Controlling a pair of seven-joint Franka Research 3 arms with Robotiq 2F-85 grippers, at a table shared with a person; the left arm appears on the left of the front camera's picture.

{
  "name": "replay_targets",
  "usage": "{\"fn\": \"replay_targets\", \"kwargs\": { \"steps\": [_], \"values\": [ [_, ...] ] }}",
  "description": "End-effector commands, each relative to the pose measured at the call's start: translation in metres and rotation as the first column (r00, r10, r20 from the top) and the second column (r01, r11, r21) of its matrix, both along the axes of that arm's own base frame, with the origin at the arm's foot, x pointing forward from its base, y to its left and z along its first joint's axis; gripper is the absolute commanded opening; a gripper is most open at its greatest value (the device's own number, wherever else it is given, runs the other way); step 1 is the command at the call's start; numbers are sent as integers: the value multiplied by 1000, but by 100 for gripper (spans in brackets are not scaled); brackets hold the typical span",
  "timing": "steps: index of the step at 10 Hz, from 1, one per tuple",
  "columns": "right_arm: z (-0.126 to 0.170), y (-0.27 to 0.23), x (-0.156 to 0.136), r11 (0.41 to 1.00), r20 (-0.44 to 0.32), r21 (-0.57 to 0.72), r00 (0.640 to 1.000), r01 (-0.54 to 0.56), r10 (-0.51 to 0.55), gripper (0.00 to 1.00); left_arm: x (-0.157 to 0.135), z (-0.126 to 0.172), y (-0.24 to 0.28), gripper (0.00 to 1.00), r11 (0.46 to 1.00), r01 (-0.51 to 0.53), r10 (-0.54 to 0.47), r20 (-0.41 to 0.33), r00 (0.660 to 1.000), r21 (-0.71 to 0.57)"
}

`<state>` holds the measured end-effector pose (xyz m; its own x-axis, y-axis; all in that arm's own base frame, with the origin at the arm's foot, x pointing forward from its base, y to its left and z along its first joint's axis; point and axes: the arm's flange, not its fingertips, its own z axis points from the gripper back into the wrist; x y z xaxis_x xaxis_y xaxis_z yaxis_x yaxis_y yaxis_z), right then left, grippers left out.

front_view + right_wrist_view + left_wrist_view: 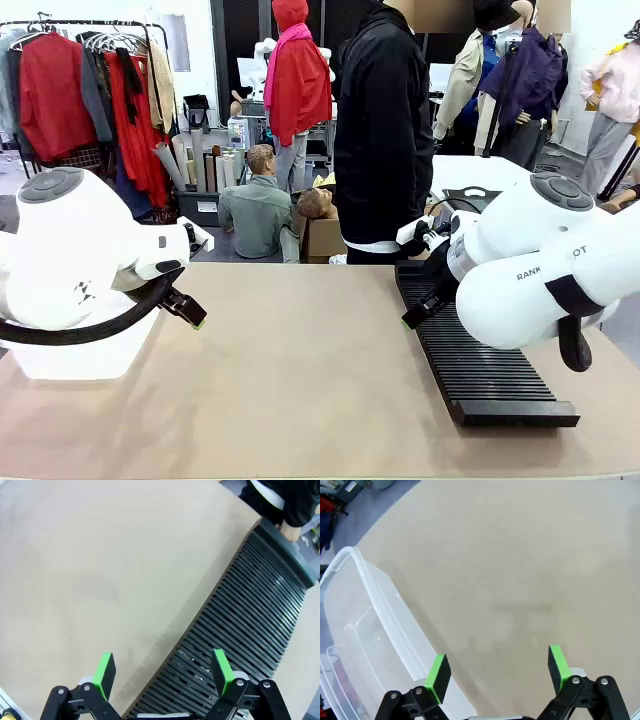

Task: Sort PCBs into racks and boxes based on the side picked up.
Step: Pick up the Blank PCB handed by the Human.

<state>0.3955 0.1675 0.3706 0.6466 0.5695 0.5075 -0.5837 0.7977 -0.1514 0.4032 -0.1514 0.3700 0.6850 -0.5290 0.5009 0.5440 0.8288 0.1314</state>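
Black rack (250,615) below spread right tool (162,666), apparently apart.

The left arm (70,250) was bent and came in from the left side. Its left gripper (498,666) pointed down with its fingers (439,672) wide apart, holding nothing. The right arm (545,265) was bent too. Its right gripper (164,669) had its green pads (221,666) wide apart, holding nothing.
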Motion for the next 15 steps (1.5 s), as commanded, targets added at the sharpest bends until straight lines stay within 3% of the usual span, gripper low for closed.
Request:
{"fn": "replay_targets", "kwargs": {
  "steps": [1, 12, 15],
  "values": [
    [0, 0, 0, 1000, 0, 0, 1000, 0, 0, 100, 0, 0, 0, 100, 1000, 0, 0, 0, 1000, 0],
    [0, 0, 0, 1000, 0, 0, 1000, 0, 0, 100, 0, 0, 0, 100, 1000, 0, 0, 0, 1000, 0],
    [37, -25, 17, 999, -36, 53, 999, -8, 10, 100, 16, 24, 10, 100, 995, 8, -19, -109, 994, -104]
  ]
}}
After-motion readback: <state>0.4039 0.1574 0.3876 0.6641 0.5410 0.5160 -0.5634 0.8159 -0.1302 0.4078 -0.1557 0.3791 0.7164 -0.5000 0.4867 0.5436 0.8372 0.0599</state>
